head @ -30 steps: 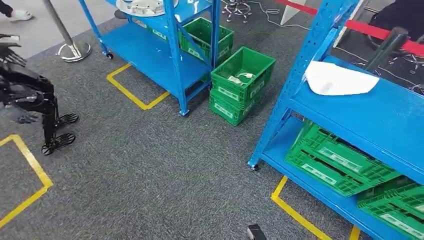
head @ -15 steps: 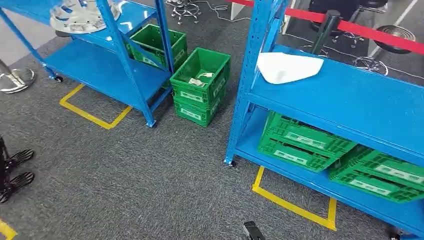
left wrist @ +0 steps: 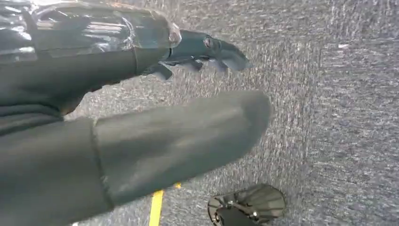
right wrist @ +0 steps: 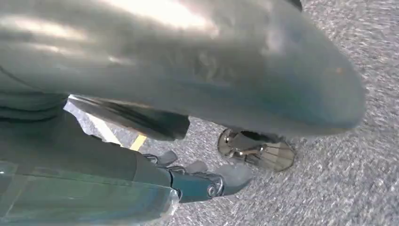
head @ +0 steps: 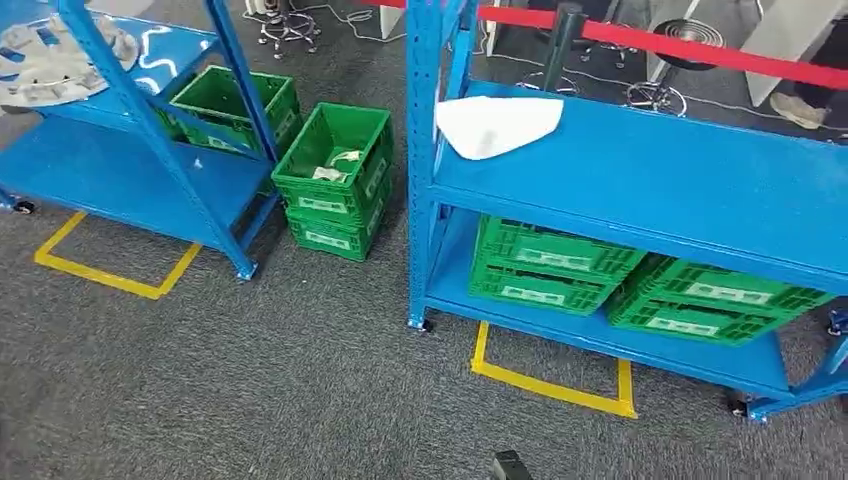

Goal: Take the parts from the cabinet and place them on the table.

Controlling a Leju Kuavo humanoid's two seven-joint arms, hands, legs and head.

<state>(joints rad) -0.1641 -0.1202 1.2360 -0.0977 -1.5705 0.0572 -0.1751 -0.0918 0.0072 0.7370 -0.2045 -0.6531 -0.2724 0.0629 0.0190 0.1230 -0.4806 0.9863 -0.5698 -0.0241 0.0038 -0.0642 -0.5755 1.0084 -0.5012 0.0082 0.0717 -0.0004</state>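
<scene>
1. Blue rack, centre right of the head view: standing on grey carpet, its front foot just beside a yellow floor marking.
2. White part, upper centre: lying flat on the rack's top shelf near its left post. Judged light, thin and possibly pliable; best taken by the near edge, with support beneath.
3. Green crates, lower shelf, right: sitting side by side; contents hidden.
4. Stacked green crates, centre left: standing on the floor between the two racks, the top one holding small pale pieces, probably light.
5. Second rack, upper left: carrying a round silver part, judged stiff and heavier.
6. Left hand: hanging above carpet, fingers apart, holding nothing.
7. Right hand: hanging likewise, fingers loosely extended, nothing in hold.
</scene>
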